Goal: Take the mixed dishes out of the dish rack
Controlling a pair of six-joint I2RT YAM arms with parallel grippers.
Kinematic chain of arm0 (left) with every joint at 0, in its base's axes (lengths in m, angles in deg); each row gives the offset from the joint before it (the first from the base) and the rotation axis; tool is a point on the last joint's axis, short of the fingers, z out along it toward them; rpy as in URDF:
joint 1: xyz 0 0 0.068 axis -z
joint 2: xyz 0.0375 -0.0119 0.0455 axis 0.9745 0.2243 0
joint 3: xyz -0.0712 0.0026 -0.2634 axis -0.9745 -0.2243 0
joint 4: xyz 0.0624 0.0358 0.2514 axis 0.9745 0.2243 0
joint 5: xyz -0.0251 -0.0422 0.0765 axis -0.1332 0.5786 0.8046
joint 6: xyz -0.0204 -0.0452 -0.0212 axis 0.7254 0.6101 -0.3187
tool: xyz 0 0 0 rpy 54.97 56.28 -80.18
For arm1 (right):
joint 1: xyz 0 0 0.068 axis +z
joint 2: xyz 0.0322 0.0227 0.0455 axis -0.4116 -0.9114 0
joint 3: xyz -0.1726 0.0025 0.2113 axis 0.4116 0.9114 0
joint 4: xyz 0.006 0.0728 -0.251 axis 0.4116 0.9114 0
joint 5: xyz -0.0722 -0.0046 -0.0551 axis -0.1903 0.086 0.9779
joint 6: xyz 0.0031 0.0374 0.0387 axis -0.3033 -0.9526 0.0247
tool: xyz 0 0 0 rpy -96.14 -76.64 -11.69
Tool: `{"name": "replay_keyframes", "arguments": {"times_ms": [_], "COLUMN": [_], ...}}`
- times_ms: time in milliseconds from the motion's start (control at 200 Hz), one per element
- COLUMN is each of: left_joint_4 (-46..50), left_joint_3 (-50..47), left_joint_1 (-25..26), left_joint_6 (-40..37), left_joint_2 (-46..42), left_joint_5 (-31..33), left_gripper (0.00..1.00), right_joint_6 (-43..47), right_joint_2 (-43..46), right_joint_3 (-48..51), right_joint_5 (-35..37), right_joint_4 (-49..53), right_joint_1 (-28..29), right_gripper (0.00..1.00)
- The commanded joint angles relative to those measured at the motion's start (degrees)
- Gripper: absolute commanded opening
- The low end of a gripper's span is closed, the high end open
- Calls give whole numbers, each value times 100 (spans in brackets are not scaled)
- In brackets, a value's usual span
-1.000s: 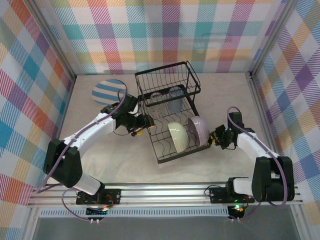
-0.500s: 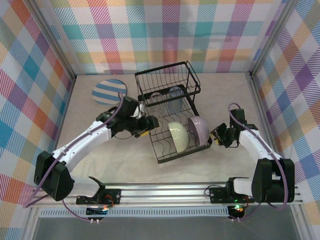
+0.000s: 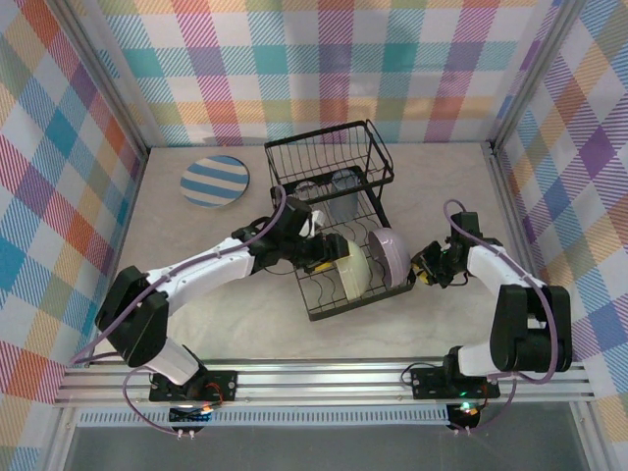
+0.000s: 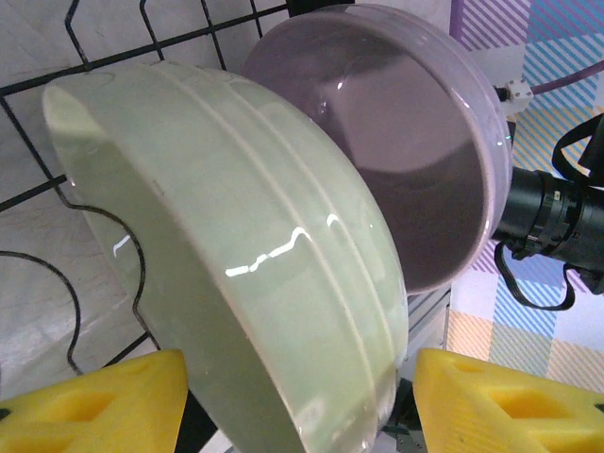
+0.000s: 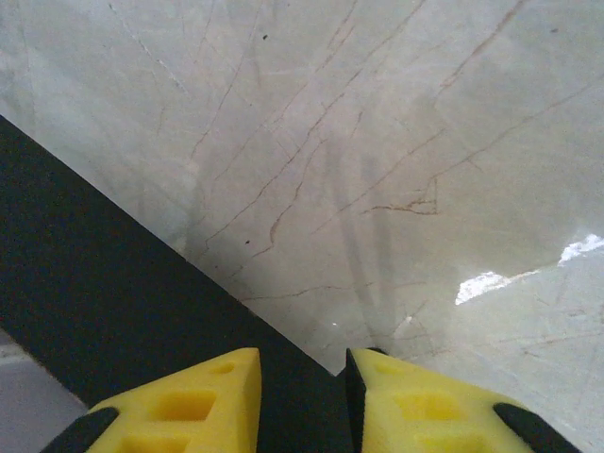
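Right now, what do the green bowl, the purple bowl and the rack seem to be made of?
Green bowl: likely glazed ceramic, maybe melamine; glossy, with sharp light streaks on its ribbed outside. Purple bowl: the same kind of look, smooth and glossy, with soft reflections inside. Rack: thin bent wire, probably metal, with a black, fairly matte coating.

Green bowl [image 4: 255,255], lavender bowl [image 4: 415,160] — glossy glazed ceramic; rack [image 3: 319,162] — black wire; table [image 5: 377,142] smooth, stone-veined.
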Motion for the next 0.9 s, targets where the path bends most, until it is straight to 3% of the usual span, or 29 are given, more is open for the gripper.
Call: {"name": "replay_keyframes", "arguments": {"times_ms": [0,270,820,895], "left_joint_4": [-678,-1406,-2702,-2877], "left_joint_3": [-49,-460,-1613,-1715], "left_joint_1": [74,121,140,136], "left_joint_6": [245,755,1496,1588], "left_joint_2": [185,156,-307,-299], "left_joint_5": [-182,-255,-115,-125], "left_gripper": [62,53,44,38], "right_joint_6": [209,312,457,471], "right_joint_2": [-163,-276,-428,-407], "right_joint_3": [-78,-30,-79,-59], "right_joint_5": [-472,-646,-866,-871], "right_joint_4": [12,-22,-31,-39], "right_joint_1": [93,77,75,74], "right_gripper": [31,31,29,28]}}
